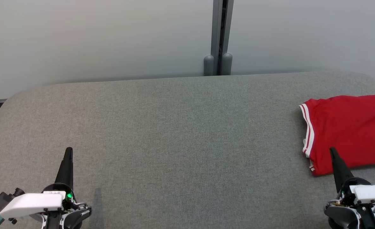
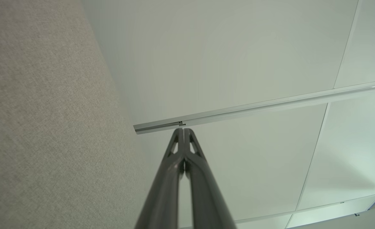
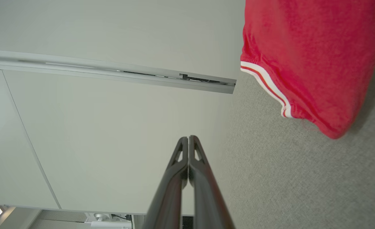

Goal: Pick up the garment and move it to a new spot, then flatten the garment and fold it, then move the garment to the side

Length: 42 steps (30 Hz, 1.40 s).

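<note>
**Mia:** What is the big flat thing?

**Tom:** A wide table (image 1: 174, 127) with a grey cloth top. It looks rough and woolly, and its far corners are round.

**Mia:** What is behind it?

**Tom:** A pale, smooth wall (image 1: 79, 38). A dark grey post (image 1: 220, 31) runs down it, with 2 round stubs (image 1: 208, 65) at the bottom.

**Mia:** Where is the garment (image 1: 349, 133)?

**Tom:** On the table's right side, lying folded. It is soft and red, with white stripes (image 1: 309, 133) along 1 edge. Part of it goes off the right edge of the head view.

**Mia:** And the robot's hands?

**Tom:** The left gripper (image 1: 69, 150) is low on the left, over bare table. Its 2 long dark fingers (image 1: 66, 168) are pressed together with nothing in them. The right gripper (image 1: 332, 150) is low on the right, clenched and empty too. Its tip points up by the garment's near edge. The right wrist view shows it apart from the cloth.
</note>
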Motion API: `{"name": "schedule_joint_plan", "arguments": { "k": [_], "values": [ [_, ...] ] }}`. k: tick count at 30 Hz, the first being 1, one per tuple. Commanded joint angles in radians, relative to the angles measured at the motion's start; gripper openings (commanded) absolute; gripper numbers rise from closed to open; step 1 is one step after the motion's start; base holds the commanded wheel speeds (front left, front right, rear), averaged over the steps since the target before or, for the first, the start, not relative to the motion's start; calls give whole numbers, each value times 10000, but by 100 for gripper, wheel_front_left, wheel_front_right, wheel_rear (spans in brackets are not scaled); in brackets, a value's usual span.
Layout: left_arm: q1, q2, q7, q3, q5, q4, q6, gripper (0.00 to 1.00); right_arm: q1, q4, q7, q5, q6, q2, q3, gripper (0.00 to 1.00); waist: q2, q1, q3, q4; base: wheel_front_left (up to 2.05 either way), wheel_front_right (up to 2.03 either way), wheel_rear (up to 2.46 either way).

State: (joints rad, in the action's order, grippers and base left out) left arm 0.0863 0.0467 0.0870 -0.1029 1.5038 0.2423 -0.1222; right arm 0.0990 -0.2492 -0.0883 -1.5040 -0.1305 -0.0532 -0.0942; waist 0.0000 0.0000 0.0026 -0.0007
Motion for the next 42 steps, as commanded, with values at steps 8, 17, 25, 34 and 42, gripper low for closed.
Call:
{"name": "schedule_joint_plan", "arguments": {
  "k": [8,17,25,34,42],
  "values": [
    [265,57,164,-100,590,17,-100,0,131,52,-182,-589,-4,2,-151,0,0,0,2,3,0,0,0],
    [304,59,312,-147,1136,44,-114,0,132,61,-298,-1147,-4,20,-238,0,0,0,5,7,0,0,0],
    [290,59,310,-143,1096,43,-105,0,130,59,-294,-1092,-4,15,-228,0,0,0,5,7,0,0,0],
    [290,59,309,-142,1096,42,-105,0,130,60,-292,-1094,-4,15,-226,0,0,0,5,7,0,0,0],
    [290,59,308,-140,1095,41,-105,0,130,60,-291,-1094,-4,14,-225,0,0,0,5,7,0,0,0]
  ]
}}
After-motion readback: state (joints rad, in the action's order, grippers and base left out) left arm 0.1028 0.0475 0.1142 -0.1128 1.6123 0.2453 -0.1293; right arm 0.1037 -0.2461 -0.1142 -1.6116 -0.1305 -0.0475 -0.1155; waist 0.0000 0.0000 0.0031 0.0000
